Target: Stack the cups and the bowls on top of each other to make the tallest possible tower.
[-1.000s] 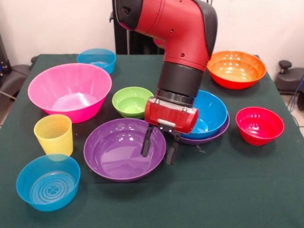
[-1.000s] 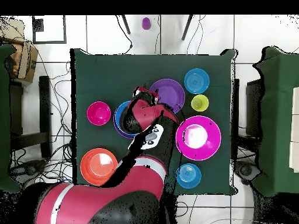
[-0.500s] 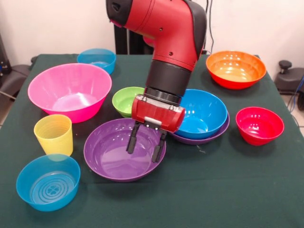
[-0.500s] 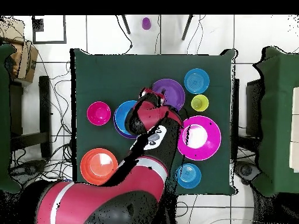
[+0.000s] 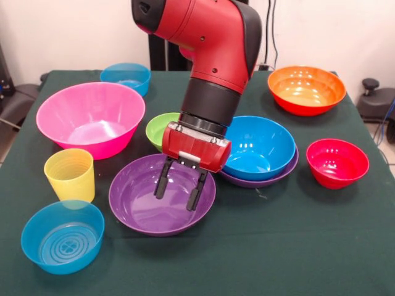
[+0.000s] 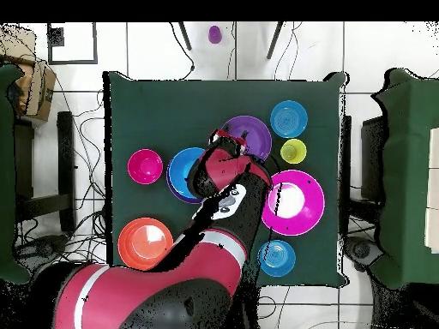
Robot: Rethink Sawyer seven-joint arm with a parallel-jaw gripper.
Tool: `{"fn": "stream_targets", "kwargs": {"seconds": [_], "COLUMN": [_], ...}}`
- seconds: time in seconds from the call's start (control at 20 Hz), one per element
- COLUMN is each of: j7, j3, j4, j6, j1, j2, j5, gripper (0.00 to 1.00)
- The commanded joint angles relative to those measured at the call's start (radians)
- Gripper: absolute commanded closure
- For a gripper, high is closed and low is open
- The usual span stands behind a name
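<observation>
The bench point(image 5: 321, 246) has a dark green cover, and the red arm point(image 5: 210, 55) comes down over its middle. I take the wide purple bowl point(image 5: 139, 203) as the landmark.

The large pink bowl point(image 5: 91, 117) stands behind it to the left. The orange bowl point(image 5: 307, 89) is far behind it to the right. Just to its right, the blue bowl point(image 5: 262, 148) sits inside a second purple bowl point(image 5: 262, 180). The red bowl point(image 5: 337, 162) is further right. The green bowl point(image 5: 162, 129) is just behind the landmark, partly hidden by the arm. One translucent blue bowl point(image 5: 63, 236) is at its front left, another point(image 5: 126, 77) far behind. The ribbed yellow cup point(image 5: 70, 174) stands at its left.

The tool point(image 5: 179, 188) hangs over the landmark bowl's inside, its two dark fingers point(image 5: 162, 180) spread apart and holding nothing.
</observation>
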Motion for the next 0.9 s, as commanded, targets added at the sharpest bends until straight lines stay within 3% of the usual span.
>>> {"fn": "stream_targets", "kwargs": {"seconds": [0.05,0.35,0.4,0.9], "j7": [0.009,0.013,0.015,0.023], "j3": [0.083,0.083,0.090,0.105], "j4": [-0.049,-0.039,-0.034,-0.006], "j6": [-0.012,-0.012,-0.020,-0.020], "j1": [-0.006,-0.002,-0.005,-0.007], "j2": [0.007,0.001,-0.004,-0.029], "j5": [-0.040,-0.039,-0.043,-0.049], "gripper": [0.00,0.00,1.00,1.00]}}
